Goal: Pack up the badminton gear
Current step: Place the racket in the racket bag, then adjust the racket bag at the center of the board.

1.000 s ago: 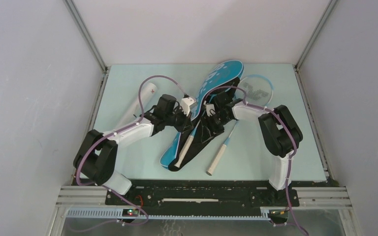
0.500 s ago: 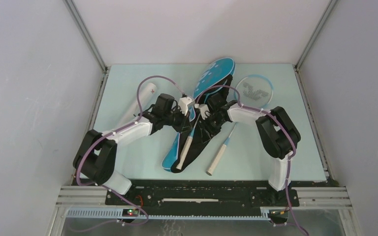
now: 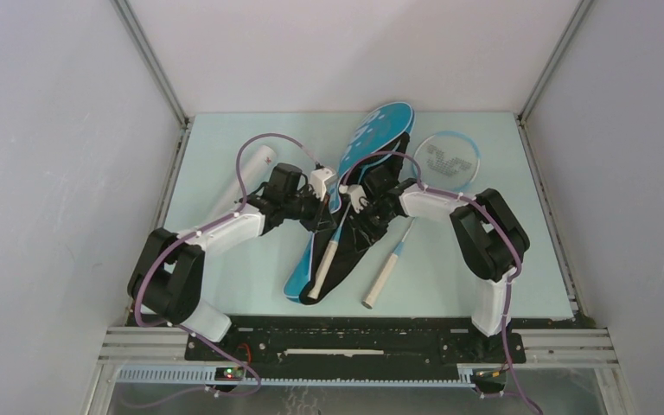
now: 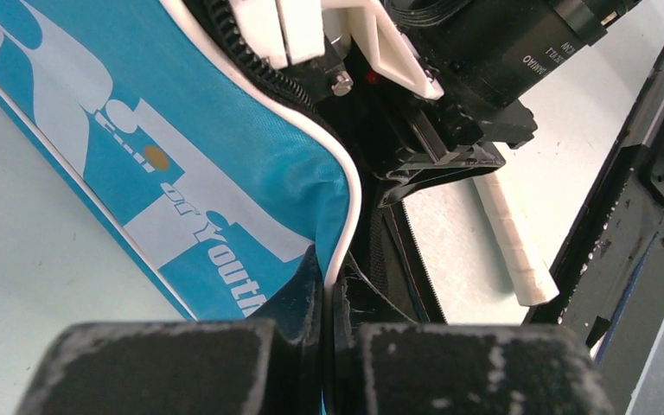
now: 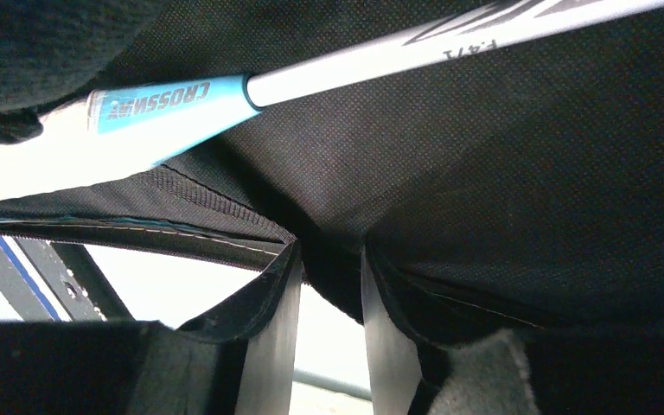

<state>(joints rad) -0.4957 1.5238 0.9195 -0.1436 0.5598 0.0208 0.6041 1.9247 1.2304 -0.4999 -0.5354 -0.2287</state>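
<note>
Near the desk's middle, your left pincer (image 4: 328, 341) is staying clamped on the white-piped rim of the blue fabric racket bag (image 3: 372, 138), which is stretching toward the far edge. Your right pincer (image 5: 330, 268) is narrowing from a wider gap onto its black lining. One light-blue racket (image 5: 398, 60) is lying inside, so you are holding the mouth open for the second racket (image 3: 447, 160).

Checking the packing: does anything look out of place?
One racket lies loose on the table, right of the open bag. The other racket's white handle lies inside the bag's near end.
</note>
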